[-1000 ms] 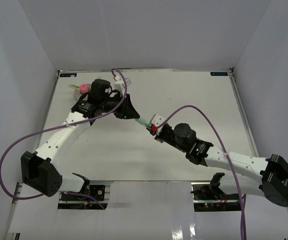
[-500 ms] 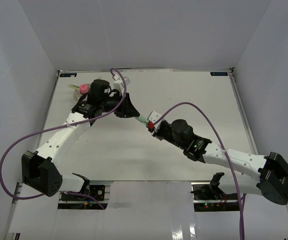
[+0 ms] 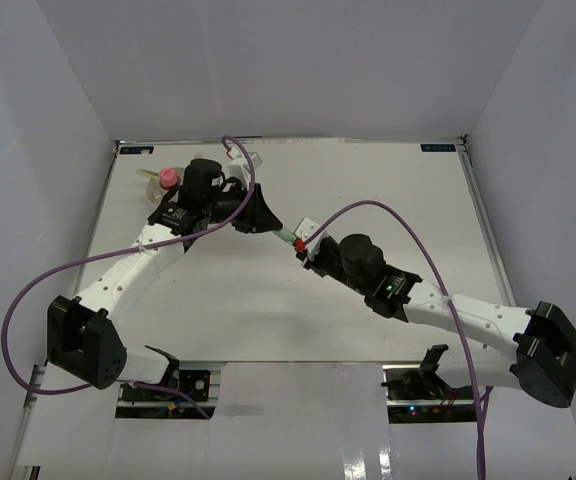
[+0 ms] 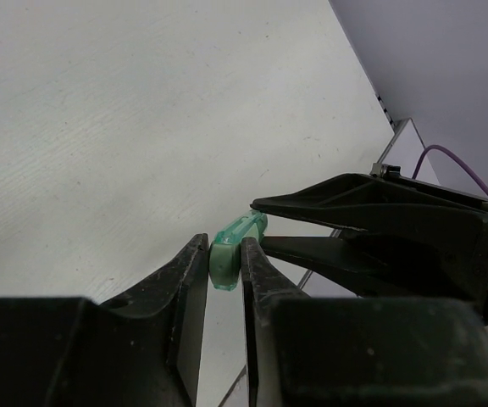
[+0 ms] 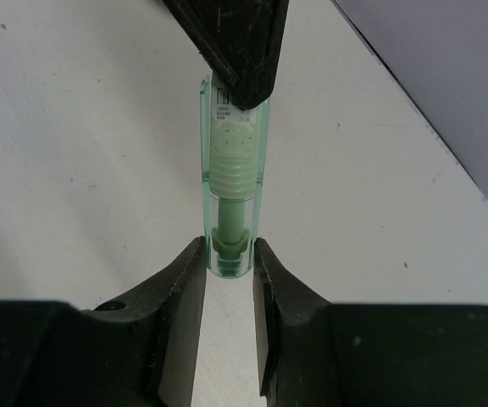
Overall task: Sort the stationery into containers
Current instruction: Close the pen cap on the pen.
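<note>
marker: pale green marker (image 5: pixel 231 161) off the table (image 3: pixel 398 200), mid-air, bridged btwn both grippers, a bit left of centre
L fingers: left gripper (image 3: pixel 268 224) clamped on marker's far-left end; pads snug both sides in left wrist view
R fingers: right gripper (image 3: pixel 304 251) clamped on opposite end; jaws pinch the stepped tip end, no gap seen
long axis: diagonal in top view, far-left to near-right; in line w/ both grippers' reach, so each holds it end-on, tips facing each other
gap btwn grippers: close, short bare stretch of barrel only; fingertips apart, not touching
step (est.): handover in progress, both holding; one must let go before any carry
cup: white organiser cup (image 3: pixel 149 183) at far-left, mostly hidden behind L wrist, only pale sliver seen; pink tube (image 3: pixel 167 177) at same spot, whether inside cannot tell
nearer arm: L, cup just behind its wrist; R well apart from it
next (est.): R lets go and backs off along axis to near-right; L swings marker back to cup
room: bare table near and right of R gripper, good for retreat; marker well in from all table edges
risk (est.): both pulling at once may twist marker; end-on L grip may let it droop once R frees
</note>
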